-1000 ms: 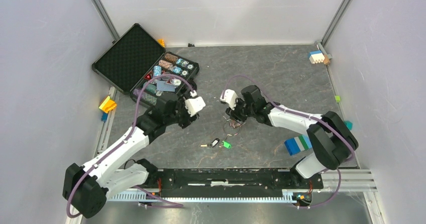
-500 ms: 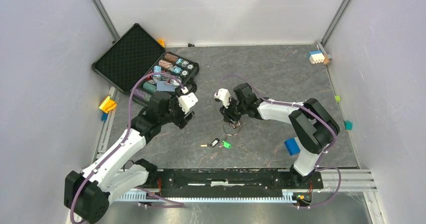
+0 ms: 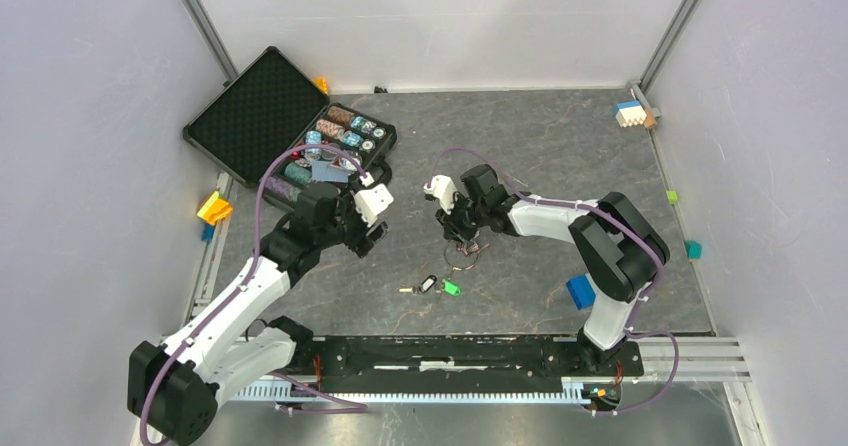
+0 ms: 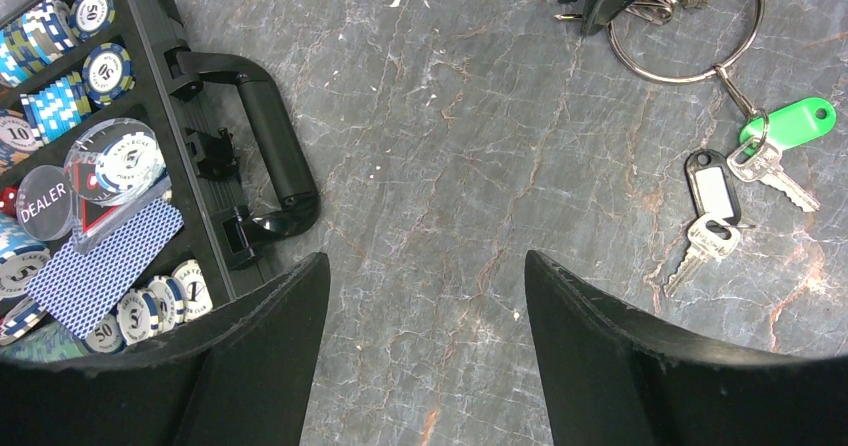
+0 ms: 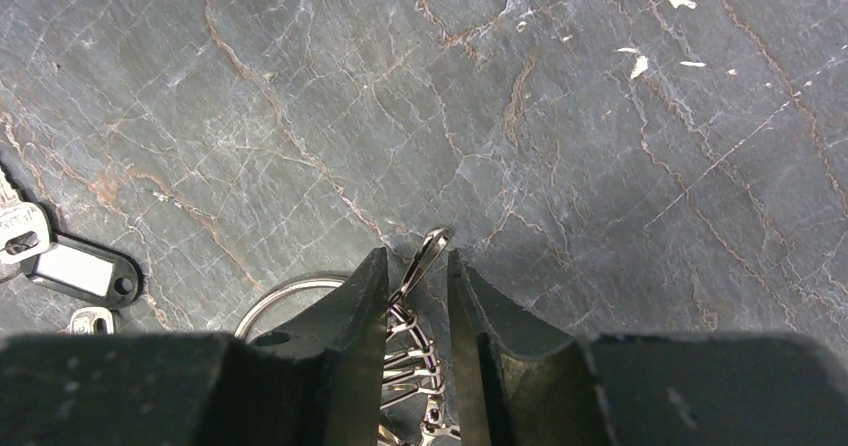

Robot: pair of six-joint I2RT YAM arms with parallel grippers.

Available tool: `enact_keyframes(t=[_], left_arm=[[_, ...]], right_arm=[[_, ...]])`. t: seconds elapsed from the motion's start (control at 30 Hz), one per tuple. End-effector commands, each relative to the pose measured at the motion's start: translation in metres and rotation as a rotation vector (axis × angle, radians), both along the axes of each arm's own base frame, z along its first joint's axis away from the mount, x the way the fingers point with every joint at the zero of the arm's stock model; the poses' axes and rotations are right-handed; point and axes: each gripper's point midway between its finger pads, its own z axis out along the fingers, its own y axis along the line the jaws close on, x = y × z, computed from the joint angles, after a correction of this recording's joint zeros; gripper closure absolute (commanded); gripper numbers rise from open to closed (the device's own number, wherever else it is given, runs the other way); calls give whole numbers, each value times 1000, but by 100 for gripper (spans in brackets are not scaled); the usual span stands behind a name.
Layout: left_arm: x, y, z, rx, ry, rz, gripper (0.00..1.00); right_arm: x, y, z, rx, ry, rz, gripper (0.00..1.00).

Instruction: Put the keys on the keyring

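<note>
CHANGE: right arm has folded in; right tool (image 5: 417, 262) still open, closing around the keyring's clasp | left tool (image 4: 425, 262) spread, empty, apart from keyring | green key (image 4: 790, 124), black key (image 4: 712, 186) on counter (image 3: 560, 146) just beside keyring | MEANING: ring not yet gripped, threading not begun

Keys (image 3: 435, 287) before-left of keyring (image 3: 466, 254); case (image 3: 255, 114) far behind-left.

Right tool (image 3: 458, 232) edged left at keyring (image 3: 466, 254), elbow folded in; left tool (image 3: 371, 234) stayed in place.
</note>
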Motion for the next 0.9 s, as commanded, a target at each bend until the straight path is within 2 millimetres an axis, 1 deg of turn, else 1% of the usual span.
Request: enact_keyframes(t=[0.0,0.07,0.2,0.23,0.37,0.53,0.63,0.77,0.8,0.87], left_arm=[[0,-7,9,-47,-15,-20,22],[0,-7,10,-46,-16,-22,22],[1,-9,9,-49,-17,-33,21],[2,-10,9,-51,-17,-37,21],[5,-12,8,-47,-15,-41,21],[9,-19,8,-61,-13,-65,21],[11,-29,10,-95,-23,-101,21],[7,-48,11,-153,-30,-203,22],[5,-53,14,-173,-41,-239,22],[4,-62,19,-196,-66,-293,22]], right_arm=[[8,6,5,5,-23,-9,68],[8,5,5,4,-25,-9,69],[9,5,6,3,-35,-6,77],[10,6,9,5,-41,-3,81],[10,8,21,28,-67,15,89],[7,11,44,86,-101,49,96],[7,16,68,154,-149,80,100],[-4,19,96,265,-186,137,100],[-6,19,105,294,-207,144,100],[-11,18,117,337,-236,164,100]])
